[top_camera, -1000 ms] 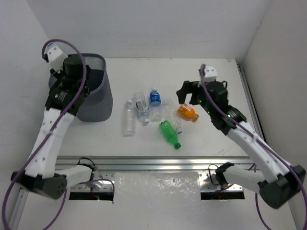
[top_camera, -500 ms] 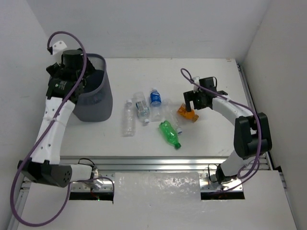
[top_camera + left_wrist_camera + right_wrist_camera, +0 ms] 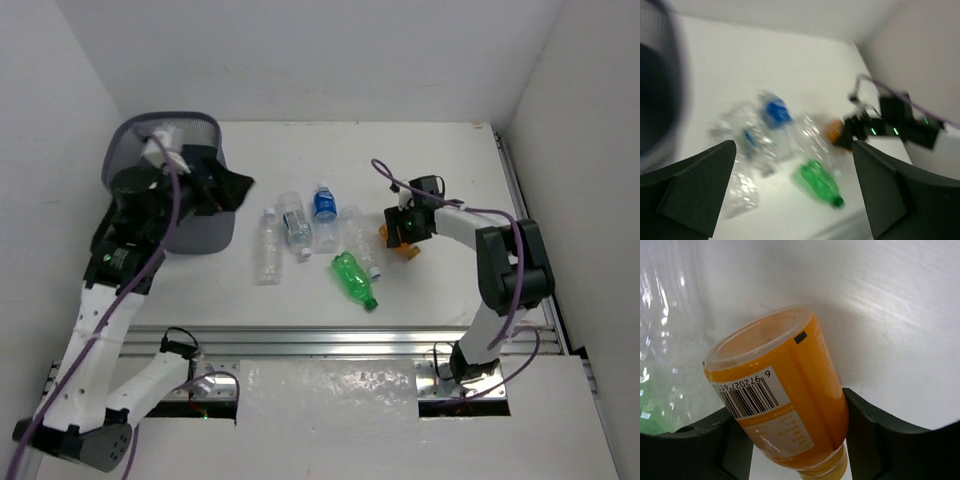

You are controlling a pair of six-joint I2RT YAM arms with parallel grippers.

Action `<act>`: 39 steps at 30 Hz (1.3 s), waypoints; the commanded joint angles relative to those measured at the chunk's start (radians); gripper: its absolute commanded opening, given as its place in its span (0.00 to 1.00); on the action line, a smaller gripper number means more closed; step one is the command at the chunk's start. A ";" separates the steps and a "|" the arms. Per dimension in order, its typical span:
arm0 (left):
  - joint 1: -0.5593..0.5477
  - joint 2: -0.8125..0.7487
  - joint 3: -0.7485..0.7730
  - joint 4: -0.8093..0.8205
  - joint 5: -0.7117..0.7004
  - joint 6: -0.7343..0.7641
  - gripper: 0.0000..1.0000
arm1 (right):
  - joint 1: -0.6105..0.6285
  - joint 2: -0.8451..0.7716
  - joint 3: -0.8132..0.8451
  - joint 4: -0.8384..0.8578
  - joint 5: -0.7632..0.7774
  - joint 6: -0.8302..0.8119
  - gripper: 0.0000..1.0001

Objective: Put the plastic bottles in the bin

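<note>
The dark grey mesh bin (image 3: 196, 232) stands at the back left. My left gripper (image 3: 222, 186) hangs open and empty beside the bin's right rim; its blurred wrist view looks over the bottles between its spread fingers (image 3: 695, 185). Several plastic bottles lie mid-table: a clear one (image 3: 267, 252), a labelled clear one (image 3: 295, 222), a blue-labelled one (image 3: 323, 203), another clear one (image 3: 345, 232) and a green one (image 3: 352, 278) (image 3: 820, 184). My right gripper (image 3: 404, 228) (image 3: 800, 440) is shut on the orange bottle (image 3: 385, 232) (image 3: 785, 405), both pads against its sides, down at the table.
White walls enclose the table on the left, back and right. A metal rail (image 3: 320, 340) runs along the near edge. The bin's dark edge (image 3: 660, 100) fills the left of the left wrist view. A purple cable (image 3: 395, 180) loops above my right wrist.
My left gripper opened above the bin, then swung out to the bin's right side. My right gripper came down over the orange bottle and closed on it.
</note>
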State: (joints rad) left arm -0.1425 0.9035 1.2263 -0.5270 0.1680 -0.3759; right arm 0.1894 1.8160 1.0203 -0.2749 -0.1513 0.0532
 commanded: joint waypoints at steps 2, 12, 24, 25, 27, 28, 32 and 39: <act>-0.169 0.025 -0.138 0.240 0.309 -0.050 1.00 | -0.002 -0.334 -0.123 0.104 0.064 0.117 0.17; -0.410 0.103 -0.281 0.713 0.487 -0.179 1.00 | 0.120 -0.896 -0.522 0.841 -0.900 0.550 0.09; -0.542 0.141 -0.287 0.700 0.504 -0.101 0.96 | 0.206 -0.859 -0.376 0.844 -0.943 0.657 0.12; -0.548 0.138 -0.292 0.705 0.507 -0.094 0.96 | 0.208 -0.851 -0.367 0.829 -0.935 0.657 0.12; -0.565 0.124 -0.300 0.717 0.513 -0.074 0.96 | 0.214 -0.833 -0.336 0.797 -0.929 0.655 0.12; -0.569 0.121 -0.297 0.728 0.510 -0.070 0.96 | 0.219 -0.827 -0.330 0.786 -0.924 0.654 0.12; -0.592 0.132 -0.280 0.754 0.507 -0.057 0.91 | 0.258 -0.811 -0.299 0.753 -0.919 0.629 0.14; -0.612 0.156 -0.261 0.789 0.478 -0.049 0.65 | 0.294 -0.805 -0.284 0.760 -0.953 0.623 0.16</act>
State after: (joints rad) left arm -0.7403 1.0538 0.9283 0.1848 0.6525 -0.4450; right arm 0.4744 1.0149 0.6872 0.4580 -1.0813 0.6998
